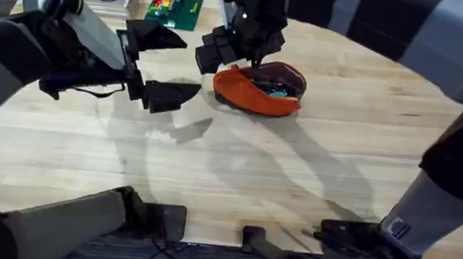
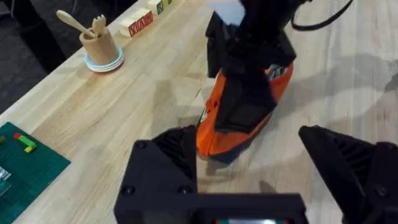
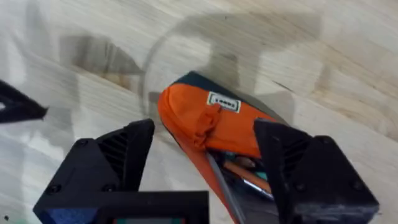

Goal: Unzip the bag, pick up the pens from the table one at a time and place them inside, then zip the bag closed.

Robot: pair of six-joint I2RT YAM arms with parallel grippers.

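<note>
The bag (image 3: 230, 127) is judged soft and light; its zipper end should be pinched. Both grippers, left gripper (image 1: 160, 64) and right gripper (image 3: 205, 163), are seen open.

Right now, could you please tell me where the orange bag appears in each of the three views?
Overhead: the bag lies upper centre on the table, under the right pincer.
Left wrist: centre, partly behind the right pincer.
Right wrist: centre, between that pincer's fingers, its mouth open.
Shared landmark: the bag's white label, also in the left wrist view.
</note>
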